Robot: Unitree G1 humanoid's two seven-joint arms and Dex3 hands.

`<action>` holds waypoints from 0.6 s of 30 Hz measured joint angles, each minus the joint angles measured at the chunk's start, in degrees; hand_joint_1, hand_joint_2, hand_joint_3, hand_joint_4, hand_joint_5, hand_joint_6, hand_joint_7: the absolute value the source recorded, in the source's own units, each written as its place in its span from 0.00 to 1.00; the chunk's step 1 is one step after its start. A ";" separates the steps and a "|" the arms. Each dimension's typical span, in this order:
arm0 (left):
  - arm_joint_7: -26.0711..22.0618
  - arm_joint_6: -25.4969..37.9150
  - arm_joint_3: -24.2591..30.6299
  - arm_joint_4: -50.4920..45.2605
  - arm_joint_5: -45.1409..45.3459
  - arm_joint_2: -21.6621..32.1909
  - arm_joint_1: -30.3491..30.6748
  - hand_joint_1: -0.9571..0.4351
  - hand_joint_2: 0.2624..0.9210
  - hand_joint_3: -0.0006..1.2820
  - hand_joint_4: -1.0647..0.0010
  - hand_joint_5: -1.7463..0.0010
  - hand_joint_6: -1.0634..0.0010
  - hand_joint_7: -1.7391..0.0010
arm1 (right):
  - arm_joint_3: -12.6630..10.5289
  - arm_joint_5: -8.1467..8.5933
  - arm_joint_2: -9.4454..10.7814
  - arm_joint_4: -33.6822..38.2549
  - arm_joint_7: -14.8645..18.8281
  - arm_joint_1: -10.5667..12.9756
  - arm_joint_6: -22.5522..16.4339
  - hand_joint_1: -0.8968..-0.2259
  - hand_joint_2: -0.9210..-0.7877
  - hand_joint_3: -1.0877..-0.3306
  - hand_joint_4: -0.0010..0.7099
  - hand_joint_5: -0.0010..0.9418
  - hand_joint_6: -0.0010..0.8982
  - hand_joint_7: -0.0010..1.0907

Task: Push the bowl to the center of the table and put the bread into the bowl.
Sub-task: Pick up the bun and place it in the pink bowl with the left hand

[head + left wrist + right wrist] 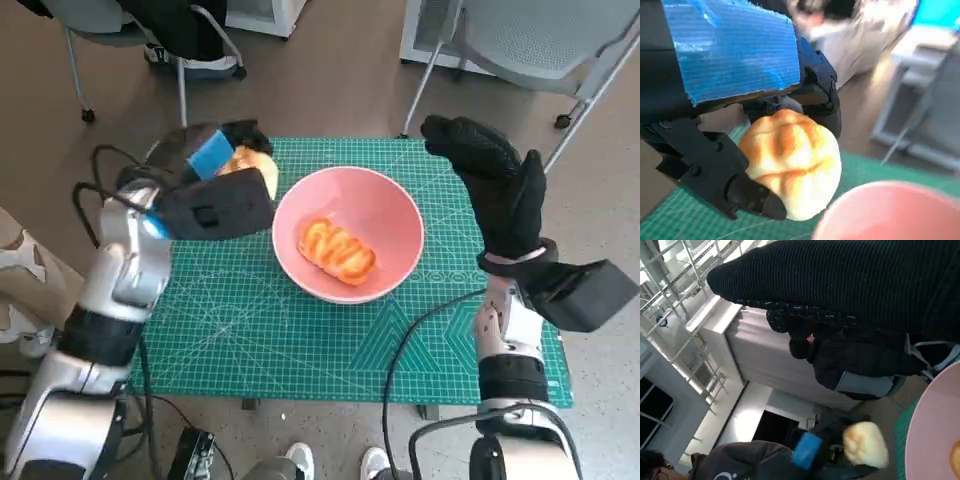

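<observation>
Pale forearms of mine rise from the near edge of the table, one on each side of the green cutting mat (300, 330). My left hand (215, 160) sits over the far left corner of the mat, blue tape on its back, and it grips a round bun (792, 170) between its black fingers (747, 195); the left wrist view shows the bun held clear above the mat, just beside the pink rim. My right hand (495, 180) in its knitted glove hangs raised over the right side of the mat, fingers apart and holding nothing, well apart from the bun.

Between my two hands the pink bowl (395, 215) stands near the middle of the mat. Inside it lies a bread roll (337, 250) with orange stripes across its top, resting on the bowl's bottom. The held bun is just left of the bowl's rim and not inside it.

Beyond the table, a grey chair (540, 40) stands at the far right and another chair (150, 30) at the far left, both on the brown floor. In the right wrist view a person in dark clothes (860, 360) is seated past the table.
</observation>
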 measured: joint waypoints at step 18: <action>-2.84 2.26 -0.03 -14.41 0.20 -2.78 2.33 0.69 0.95 0.05 0.27 0.39 0.36 0.36 | -0.04 0.12 0.02 0.00 0.42 0.08 0.08 0.33 0.00 0.47 0.29 0.00 0.04 0.49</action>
